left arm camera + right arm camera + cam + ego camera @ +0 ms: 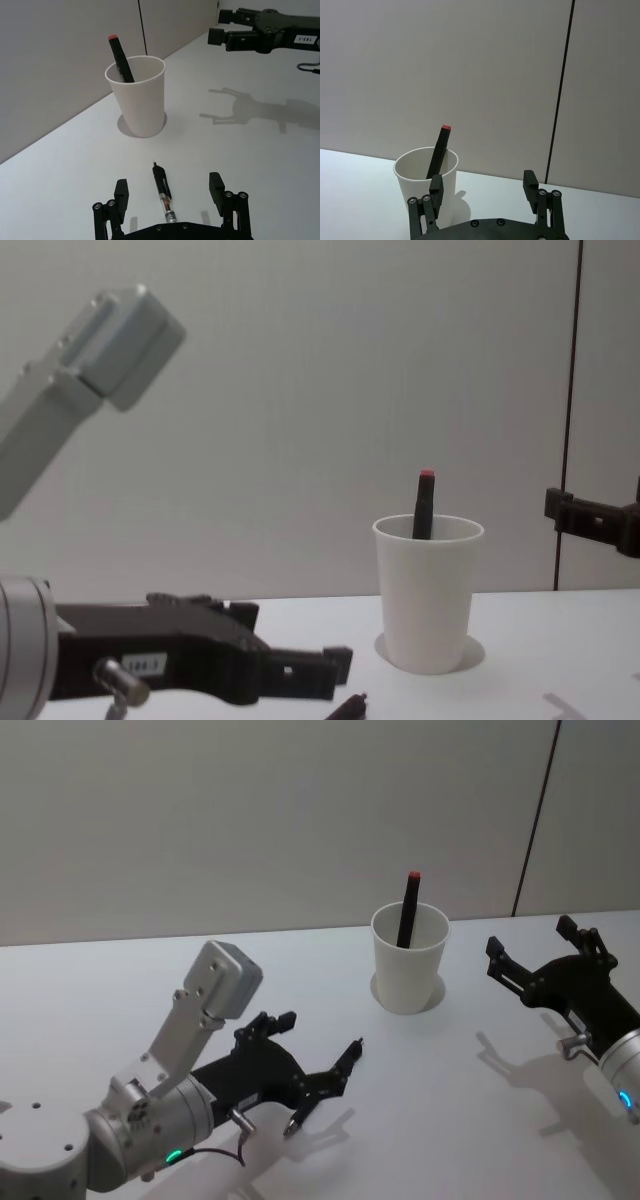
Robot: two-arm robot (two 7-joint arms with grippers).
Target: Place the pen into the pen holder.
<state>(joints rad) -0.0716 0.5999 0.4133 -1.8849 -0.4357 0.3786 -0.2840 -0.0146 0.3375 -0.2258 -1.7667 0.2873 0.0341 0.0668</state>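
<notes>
Standing toward the back edge of the desk [120, 990], right of its middle, the pen holder [408, 970] is upright. It carries one thing: a black marker [408, 910] with a red end, which leans against the far side of the rim and pokes well above it.

The pen [162, 195], clear-barrelled with a black grip, lies flat on the desk in front of the holder, toward the front edge. It is apart from the holder, with its clicker end pointing at it.

The left gripper [168, 184] is low over the desk at the pen. Its claw is spread wide, one finger on each side of the barrel, neither one touching it. From the head camera the gripper's body covers most of the pen.

The right gripper [529, 937] hangs above the desk near the right edge, just beside the holder and apart from it. Its claw is also spread, holding nothing and facing the holder.
</notes>
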